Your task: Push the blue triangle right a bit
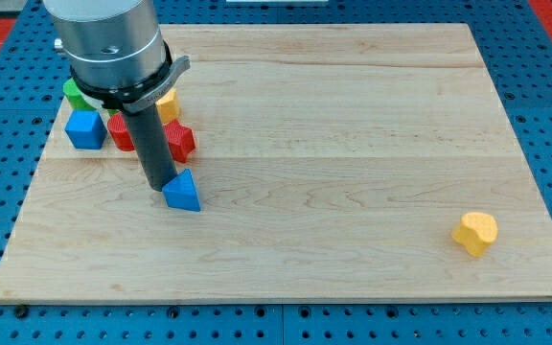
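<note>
The blue triangle (183,191) lies on the wooden board (333,144) at the view's left, below a cluster of blocks. My tip (156,186) is at the triangle's left edge, touching it or very nearly so. The rod rises from there up to the arm's grey body at the view's top left.
A blue cube (85,129) sits at the far left. A red block (121,131) and a red star-shaped block (181,141) flank the rod. A green block (78,94) and a yellow block (168,103) lie partly hidden under the arm. A yellow heart-shaped block (475,233) sits at the lower right.
</note>
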Controlling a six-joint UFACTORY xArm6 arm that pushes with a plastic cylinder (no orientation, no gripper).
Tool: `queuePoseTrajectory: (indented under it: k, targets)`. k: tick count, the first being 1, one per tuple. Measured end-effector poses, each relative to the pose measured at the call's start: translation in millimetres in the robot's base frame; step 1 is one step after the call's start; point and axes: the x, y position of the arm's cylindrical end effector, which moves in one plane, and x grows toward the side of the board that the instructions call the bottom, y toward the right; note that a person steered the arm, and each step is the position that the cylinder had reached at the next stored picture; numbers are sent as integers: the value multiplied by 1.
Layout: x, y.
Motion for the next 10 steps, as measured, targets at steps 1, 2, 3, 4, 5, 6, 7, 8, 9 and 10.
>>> queuePoseTrajectory:
  k: [1,2,3,4,5,6,7,8,9,10]
  targets:
    - [1,-23]
    - [3,-44]
    - [3,-52]
    - [3,-60]
    - [3,-69]
    - [4,-78]
    - [7,-76]
    - [15,-77]
    - [36,-74]
    - [47,-66]
